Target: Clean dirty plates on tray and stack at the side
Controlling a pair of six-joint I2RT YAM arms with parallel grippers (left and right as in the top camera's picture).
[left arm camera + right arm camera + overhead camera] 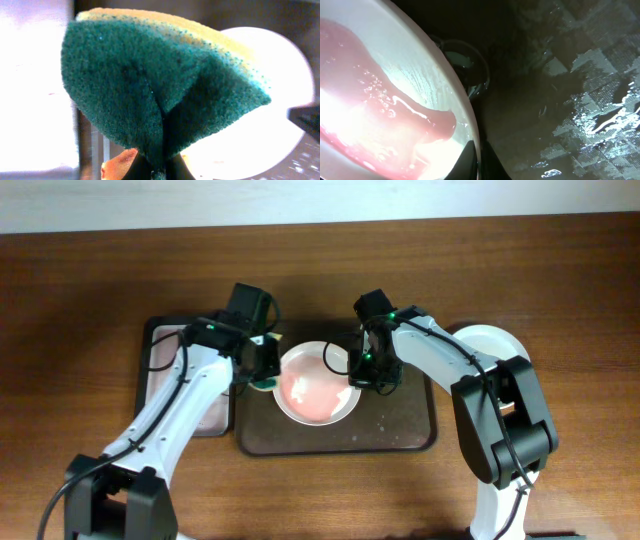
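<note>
Folded double, a green-and-yellow scouring sponge (165, 95) fills the left wrist view, pinched at its lower fold by the left gripper (156, 169), whose jaws are closed tight on it. From overhead the sponge hangs just off the left rim of the pinkish plate (315, 385), over the left edge of the brown tray (400, 435).

Close in the right wrist view, the right gripper (480, 161) is clamped narrow on the plate's right rim, one finger over and one under. A thin, watery pink film of sauce pools across the plate's inside. The plate sits in the left half of the tray, whose bare right half is wet and spotted with droplets.

Farther out, a smaller black tray (160, 355) with a pinkish inside lies against the brown tray's left edge. A white plate (490, 340) rests on the wooden table (80, 300) just past the brown tray's right edge, partly hidden by the right arm.
</note>
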